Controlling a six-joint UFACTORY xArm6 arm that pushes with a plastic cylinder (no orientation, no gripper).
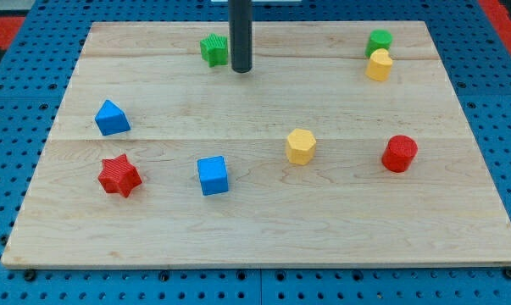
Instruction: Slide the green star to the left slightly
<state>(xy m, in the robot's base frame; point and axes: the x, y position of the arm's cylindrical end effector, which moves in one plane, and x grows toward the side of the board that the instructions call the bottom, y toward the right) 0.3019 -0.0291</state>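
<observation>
The green star (213,49) lies near the view's top, left of centre, on the wooden board (263,220). My tip (241,69) stands just to the star's right, very close to it, perhaps touching. The dark rod comes down from the view's top edge.
A green block (379,41) and a yellow block (379,65) sit together at the top right. A blue triangular block (111,118), a red star (119,175), a blue cube (213,175), a yellow hexagonal block (300,146) and a red cylinder (399,153) lie lower down.
</observation>
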